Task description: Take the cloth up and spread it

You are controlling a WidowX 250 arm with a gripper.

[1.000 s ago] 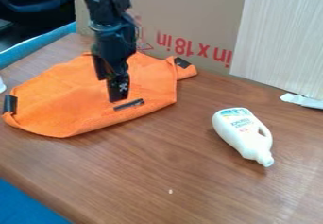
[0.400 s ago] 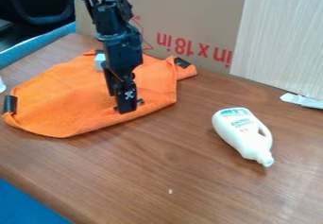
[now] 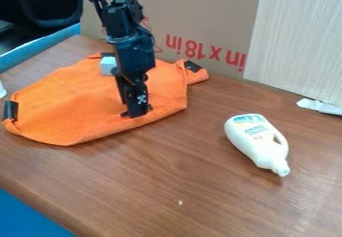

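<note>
"Cloth?"
"One, orange, left of frame, on counter [image 3: 127, 186]."
"Gripper [image 3: 136, 114]?"
"One, at the cloth [image 3: 70, 103]'s lower right; wide or narrow, can't tell."
"Risk?"
"Slippage, from too shallow a pinch."

White bottle [image 3: 257, 142] lying on its side, label up, on the brown wood-grain tabletop [image 3: 220, 191]. Cardboard box [image 3: 194, 11] with red print at the rear; pale wood-grain panel [image 3: 297, 41] upright before it. White scrap [image 3: 319, 106] near the panel's foot. Small white speck [image 3: 180, 202] toward the front.
</note>
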